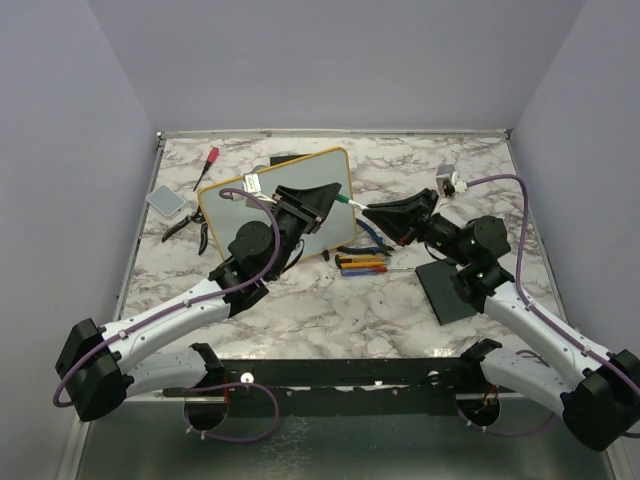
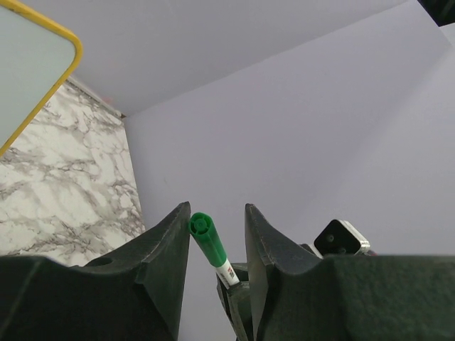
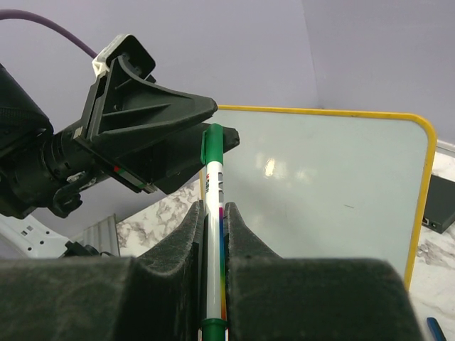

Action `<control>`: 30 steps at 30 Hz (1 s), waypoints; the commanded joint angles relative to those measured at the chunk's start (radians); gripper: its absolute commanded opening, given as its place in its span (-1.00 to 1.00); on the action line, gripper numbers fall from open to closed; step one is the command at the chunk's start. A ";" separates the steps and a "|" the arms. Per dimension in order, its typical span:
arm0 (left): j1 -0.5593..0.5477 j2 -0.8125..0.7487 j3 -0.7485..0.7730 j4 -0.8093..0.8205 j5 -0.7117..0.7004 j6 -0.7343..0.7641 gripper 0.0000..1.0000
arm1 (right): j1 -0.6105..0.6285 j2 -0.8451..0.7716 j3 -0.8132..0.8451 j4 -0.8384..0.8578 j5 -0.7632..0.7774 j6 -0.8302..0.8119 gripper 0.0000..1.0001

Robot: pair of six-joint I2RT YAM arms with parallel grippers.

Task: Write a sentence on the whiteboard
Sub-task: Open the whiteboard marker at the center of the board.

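Right gripper [image 3: 215, 213] is clamped on the green marker [image 3: 214, 181], holding its cap [image 2: 201, 226] out to the left gripper [image 2: 216, 212]. The left fingers stand apart around the cap, ready, we reckon, to pull it. Just behind, the whiteboard [image 3: 334, 192] is bare.

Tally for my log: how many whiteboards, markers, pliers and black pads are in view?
whiteboard: 1
marker: 1
pliers: 2
black pads: 2
Total: 6
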 commanded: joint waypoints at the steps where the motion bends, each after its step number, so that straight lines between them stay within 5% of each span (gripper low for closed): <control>1: 0.009 0.010 -0.009 0.015 0.011 -0.033 -0.28 | 0.011 -0.007 0.022 0.015 0.017 -0.018 -0.98; 9: 0.012 0.038 -0.006 0.017 0.041 -0.065 -0.41 | 0.021 -0.001 0.024 0.018 0.028 -0.020 -0.98; 15: 0.016 0.038 -0.009 0.018 0.038 -0.087 -1.00 | 0.027 -0.013 0.018 0.012 0.049 -0.030 -0.98; 30: 0.047 -0.031 -0.045 0.018 -0.057 -0.127 -1.00 | 0.031 -0.093 -0.036 0.028 0.129 -0.044 -0.98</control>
